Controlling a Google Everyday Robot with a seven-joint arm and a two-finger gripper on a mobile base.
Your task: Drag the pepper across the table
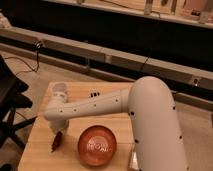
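Note:
A small dark red pepper [56, 142] lies on the wooden table [42, 150] near its left front part. My white arm reaches from the right across the table to the left. My gripper [59, 132] points down at the arm's end, right above the pepper and touching or nearly touching its top. The pepper's upper end is partly hidden by the gripper.
An orange-red bowl [97, 145] sits just right of the pepper, near the front edge. A small dark object [93, 94] lies near the table's back edge. A black chair [9, 107] stands left of the table. A long low ledge [100, 52] runs behind.

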